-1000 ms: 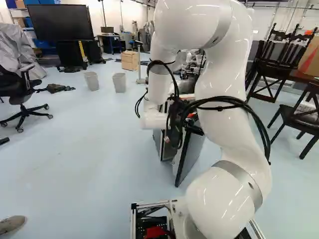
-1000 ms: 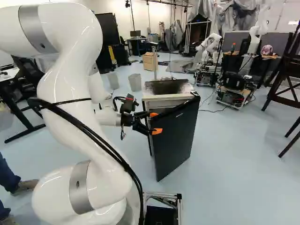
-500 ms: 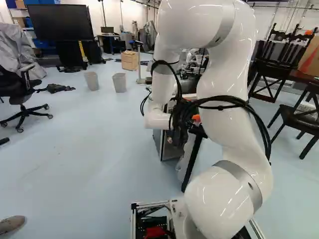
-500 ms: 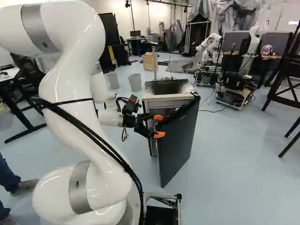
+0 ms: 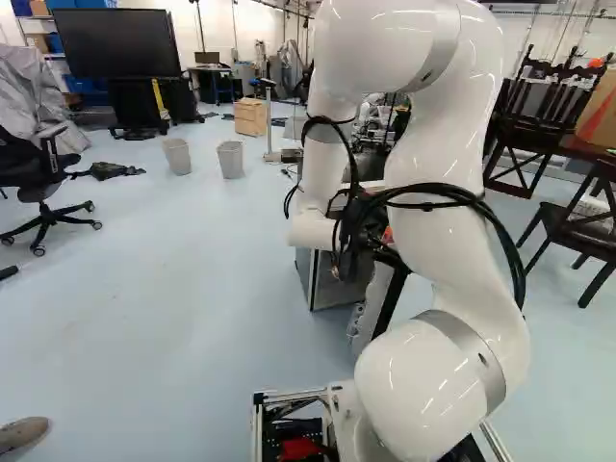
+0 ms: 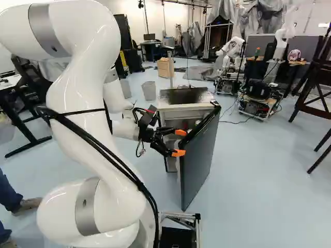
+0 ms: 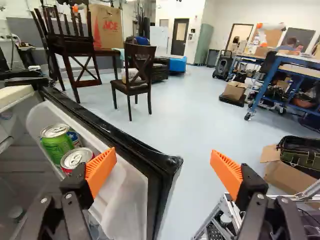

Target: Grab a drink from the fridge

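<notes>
My drinks sit in the bin on the inner side of the fridge door (image 6: 199,160): a green can (image 7: 56,142), a can with red on it (image 7: 77,159), and a bit of a blue one (image 7: 74,138) tucked in beside them. I've got the jaws spread wide with nothing pinched, one orange pad (image 7: 101,172) to the inner side of the door and the other beyond its outer face. Whether the inner pad brushes the door or a can, I can't tell from here.

I judge the cans full, so fairly heavy for their size, firm if sealed, but thin-walled enough to dent under a hard squeeze. Cold metal may be damp and slippery too (I never trust a chilled can). I'd take the green one around its upper body, below the rim, pads on opposite sides, then lift straight up, clear of the translucent bin wall (image 7: 125,205). First I'd bring both fingers to the door's inner side; closing here would likely clamp the door instead. The neighbouring cans leave little room, so the jaws should go in narrower.
</notes>
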